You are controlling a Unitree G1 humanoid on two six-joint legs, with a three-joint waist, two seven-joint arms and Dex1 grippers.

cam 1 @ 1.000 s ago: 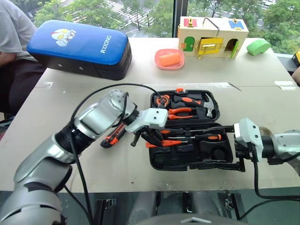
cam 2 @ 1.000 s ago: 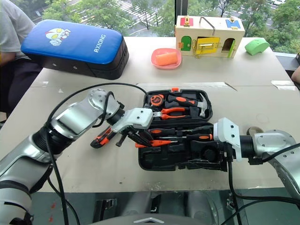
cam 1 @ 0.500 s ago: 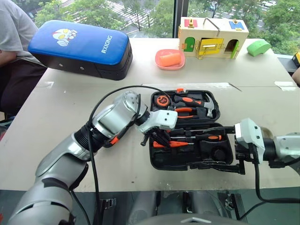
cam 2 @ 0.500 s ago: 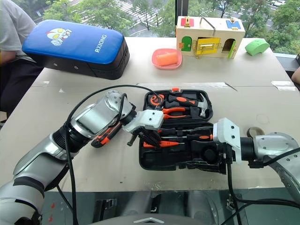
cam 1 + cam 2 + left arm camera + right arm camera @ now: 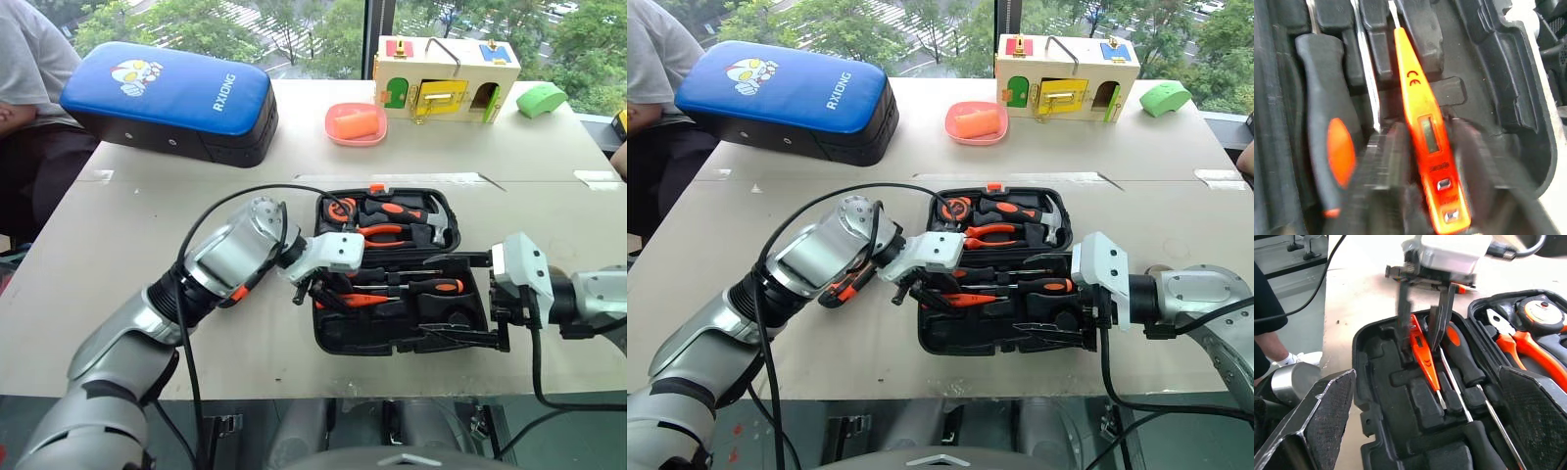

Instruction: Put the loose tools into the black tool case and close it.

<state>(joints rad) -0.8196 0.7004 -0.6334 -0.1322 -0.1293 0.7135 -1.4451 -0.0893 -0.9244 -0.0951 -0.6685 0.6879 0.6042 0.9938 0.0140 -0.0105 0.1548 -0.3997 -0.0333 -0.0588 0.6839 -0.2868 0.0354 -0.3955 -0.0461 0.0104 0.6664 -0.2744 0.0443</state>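
Beige table (image 5: 147, 225): tool case (image 5: 392, 333), blue bag (image 5: 167, 98)

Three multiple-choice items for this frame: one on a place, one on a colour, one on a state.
1. Where does the orange tester lie?
A. In the dish
B. In the tool case, between the left gripper's fingers
C. On the bare table

2. What colour is the dish behind the case?
A. Pink
B. Green
C. White

3. How is the tool case?
A. Latched shut
B. Standing on edge
C. Open, lying flat

Answers:
1 B: the tester rests in a recess of the tool case, with the left gripper straddling it.
2 A: the dish has a pink rim.
3 C: both halves lie flat, with the tools inside showing.
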